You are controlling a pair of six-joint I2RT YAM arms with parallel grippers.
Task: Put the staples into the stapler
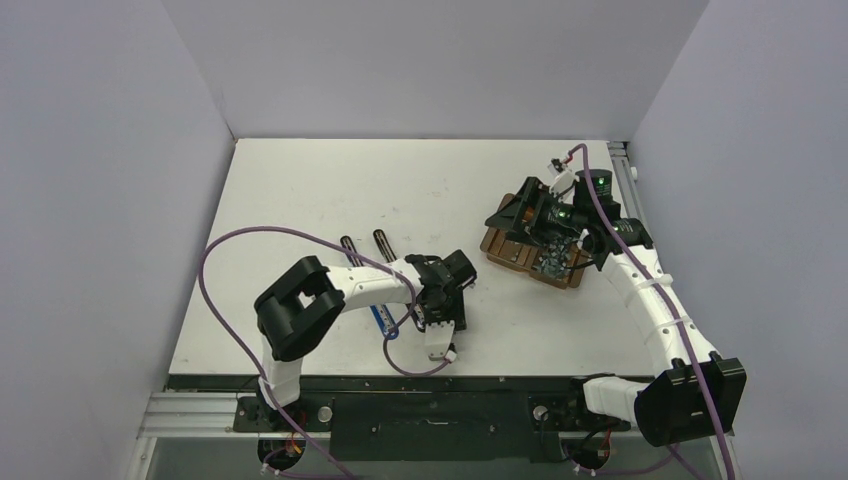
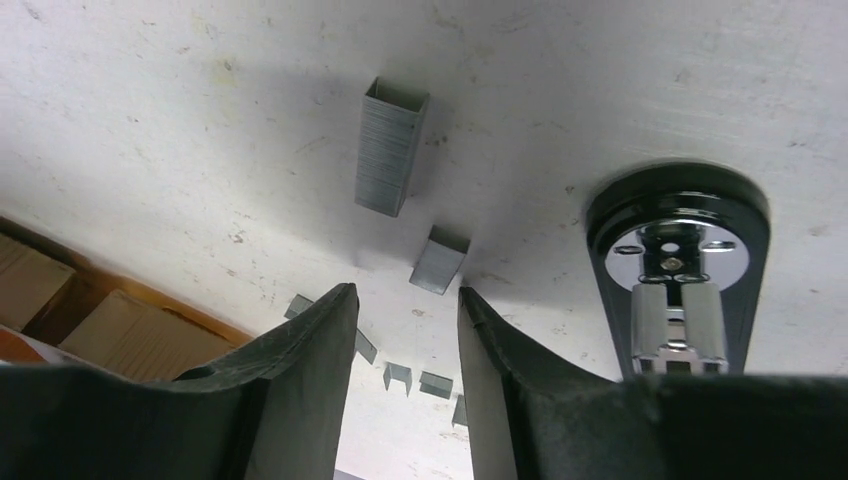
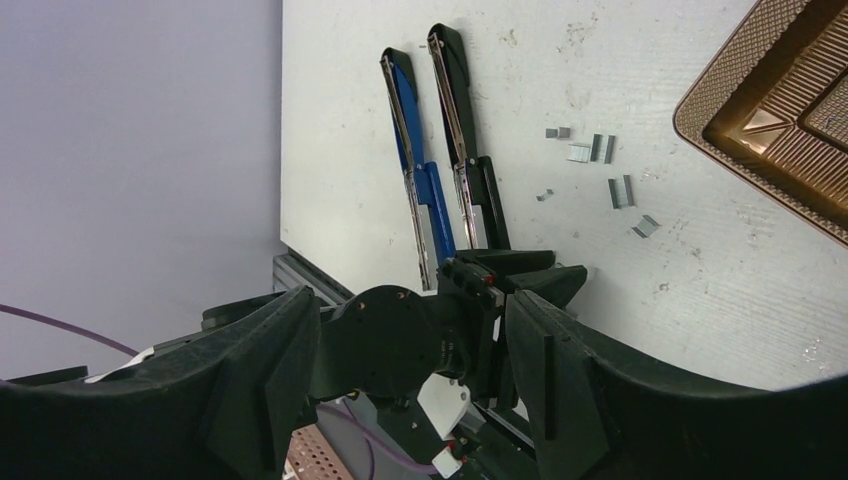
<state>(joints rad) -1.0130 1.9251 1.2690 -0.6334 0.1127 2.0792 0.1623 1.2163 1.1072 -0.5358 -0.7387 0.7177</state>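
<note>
Hovering low over the white table (image 1: 330,190), the left gripper (image 2: 405,295) has its jaws partly parted and empty. The staples (image 2: 390,150) lie loose on the table just beyond its fingertips (image 2: 330,315), beside the end of the black stapler (image 2: 680,240). The right gripper (image 3: 410,300) stands wide apart, gripping nothing, near the brown tray (image 3: 780,110), with more staples scattered beside it.

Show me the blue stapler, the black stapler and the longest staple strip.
blue stapler (image 3: 436,210), right wrist view, blue base.
black stapler (image 3: 489,203), right wrist view, black base.
longest staple strip (image 2: 388,150), left wrist view, mid-side.
</note>
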